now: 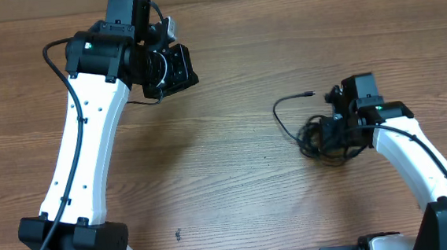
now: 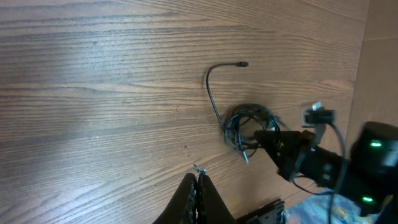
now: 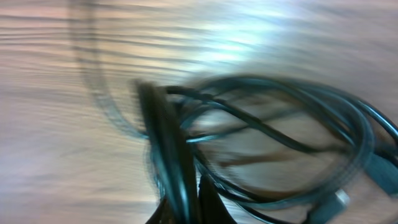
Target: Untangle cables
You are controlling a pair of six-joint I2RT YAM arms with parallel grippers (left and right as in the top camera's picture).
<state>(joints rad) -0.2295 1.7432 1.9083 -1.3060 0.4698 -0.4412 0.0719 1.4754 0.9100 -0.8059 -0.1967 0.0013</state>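
— Black, thin and glossy, the cables (image 1: 319,138) lie looped in a knot at three o'clock on the table (image 1: 228,188). One strand arcs toward twelve, ending in a small plug (image 1: 309,94).
— And the right gripper (image 1: 336,133)?
— Pinched together at the knot; blur hides whether a strand is caught. The left gripper (image 2: 196,198), closed too, hangs at eleven over pale wood grain.
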